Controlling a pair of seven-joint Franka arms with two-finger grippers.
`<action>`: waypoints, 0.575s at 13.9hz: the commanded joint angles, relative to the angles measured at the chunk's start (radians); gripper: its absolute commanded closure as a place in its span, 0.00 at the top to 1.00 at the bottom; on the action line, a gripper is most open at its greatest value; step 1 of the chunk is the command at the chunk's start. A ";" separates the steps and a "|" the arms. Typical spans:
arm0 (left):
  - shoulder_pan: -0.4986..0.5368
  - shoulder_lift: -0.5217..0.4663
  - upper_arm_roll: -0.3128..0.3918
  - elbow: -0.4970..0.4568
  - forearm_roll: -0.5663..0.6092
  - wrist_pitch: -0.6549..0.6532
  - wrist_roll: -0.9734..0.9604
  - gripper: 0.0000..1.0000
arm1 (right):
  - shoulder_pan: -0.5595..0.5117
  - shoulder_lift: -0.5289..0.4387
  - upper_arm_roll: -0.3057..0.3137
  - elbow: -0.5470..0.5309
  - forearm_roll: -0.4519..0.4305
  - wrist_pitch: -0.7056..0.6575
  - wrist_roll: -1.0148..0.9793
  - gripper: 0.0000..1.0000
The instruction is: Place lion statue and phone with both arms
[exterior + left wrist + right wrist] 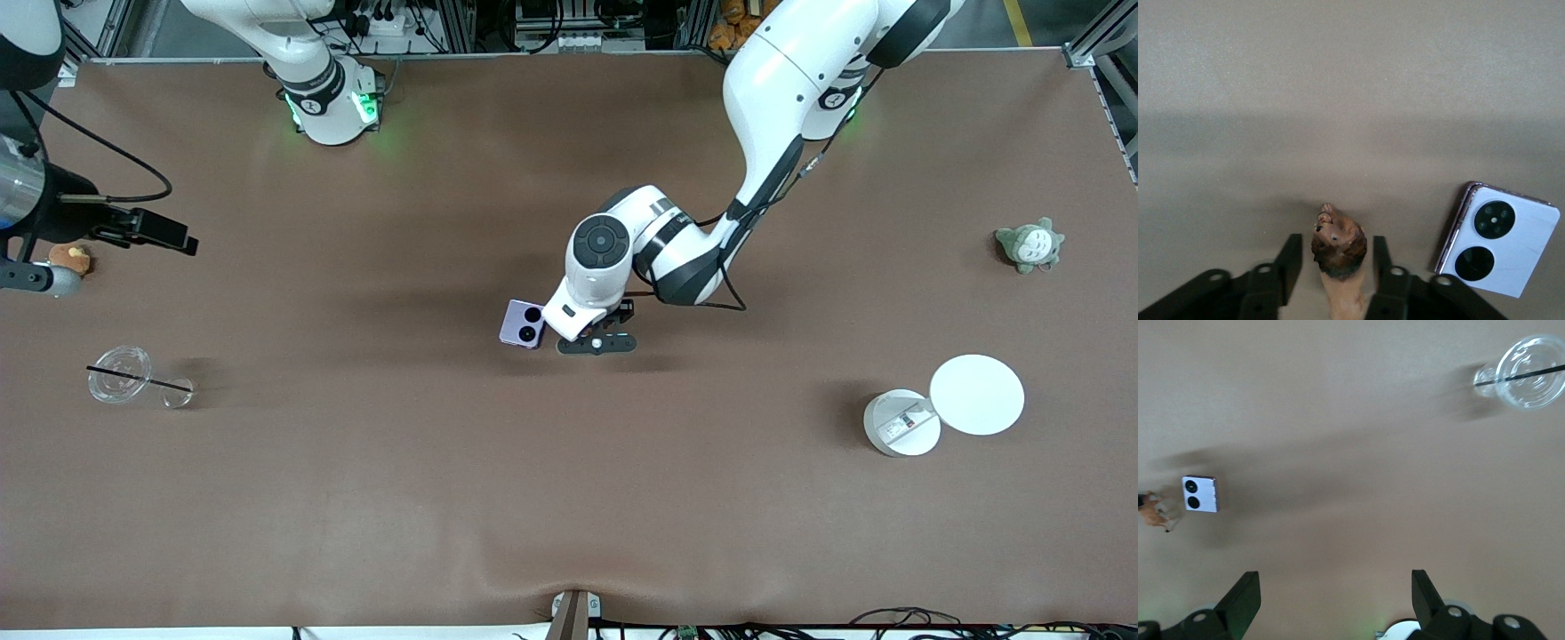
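Note:
The lion statue (1339,247) is a small reddish-brown figurine with a darker mane. It stands on the brown table between the fingers of my left gripper (1337,241), which is open, with a gap on each side of the lion. The lavender phone (523,324) lies folded, lenses up, right beside the lion toward the right arm's end; it also shows in the left wrist view (1498,248). In the front view the left hand hides the lion. My right gripper (1331,580) is wide open and empty, raised over the right arm's end. Its view shows the phone (1199,494) and lion (1153,511) far off.
A clear plastic cup with a black straw (124,378) stands near the right arm's end, with a brown plush (71,259) at that edge. A grey-green plush (1029,245) and a white round container (901,423) with its lid (976,394) sit toward the left arm's end.

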 commanded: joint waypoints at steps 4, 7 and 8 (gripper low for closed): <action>0.020 -0.037 0.010 0.014 0.077 -0.044 -0.016 0.00 | 0.074 0.071 0.001 0.014 0.090 -0.030 0.070 1.00; 0.082 -0.108 0.015 0.014 0.087 -0.131 0.037 0.00 | 0.186 0.128 0.001 0.013 0.119 0.014 0.101 1.00; 0.115 -0.131 0.013 0.013 0.087 -0.151 0.073 0.00 | 0.237 0.149 -0.001 0.010 0.119 0.059 0.143 1.00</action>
